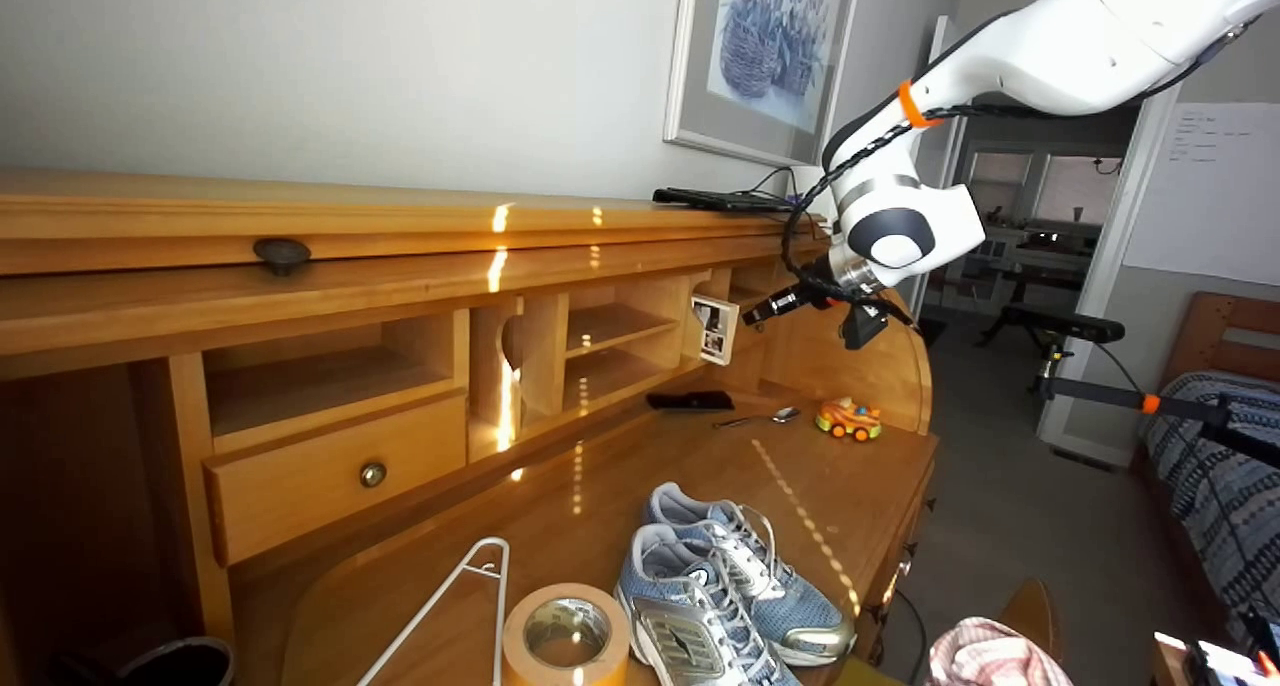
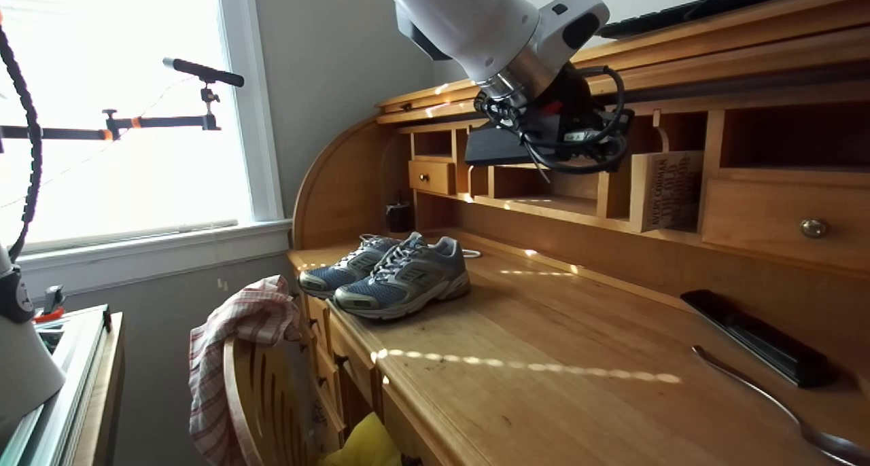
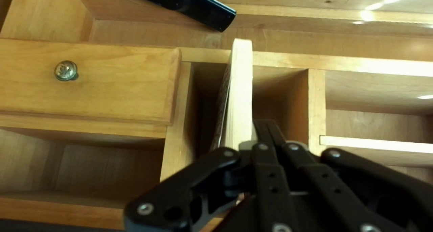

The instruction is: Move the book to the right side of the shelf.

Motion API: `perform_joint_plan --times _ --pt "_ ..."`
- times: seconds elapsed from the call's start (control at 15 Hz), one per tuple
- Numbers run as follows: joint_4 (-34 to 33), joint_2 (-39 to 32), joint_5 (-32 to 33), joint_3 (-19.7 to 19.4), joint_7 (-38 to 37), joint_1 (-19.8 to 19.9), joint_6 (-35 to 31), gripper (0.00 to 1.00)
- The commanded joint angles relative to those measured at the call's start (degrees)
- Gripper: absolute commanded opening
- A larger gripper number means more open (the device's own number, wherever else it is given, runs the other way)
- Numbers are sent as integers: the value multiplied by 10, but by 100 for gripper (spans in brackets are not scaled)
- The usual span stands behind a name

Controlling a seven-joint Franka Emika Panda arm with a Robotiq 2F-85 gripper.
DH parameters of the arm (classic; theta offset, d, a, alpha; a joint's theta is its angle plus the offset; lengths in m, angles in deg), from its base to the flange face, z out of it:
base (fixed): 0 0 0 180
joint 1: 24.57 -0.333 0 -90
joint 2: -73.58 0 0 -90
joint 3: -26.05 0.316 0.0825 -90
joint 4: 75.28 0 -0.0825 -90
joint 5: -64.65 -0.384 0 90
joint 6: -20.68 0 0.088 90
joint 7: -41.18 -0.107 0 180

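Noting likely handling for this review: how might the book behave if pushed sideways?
The book might tip rather than slide, since it stands on a narrow edge. It may swivel, as it juts out from the shelf. Closed and fairly thick, it should probably stay stiff.

Passable along the desk's front edge between sneakers and toy car, but probably tight in the shelf beside the book.

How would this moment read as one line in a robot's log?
book: standing in shelf, sticking out | gripper: shut, beside book | touch: unclear
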Motion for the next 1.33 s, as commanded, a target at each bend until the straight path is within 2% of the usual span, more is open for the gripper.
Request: perform_joint_plan --times 0.0,1.27 --pt "-2 -8 9 -1 -3 0 -8 0" --pt "-105 -97 10 -2 0 4 3 0"
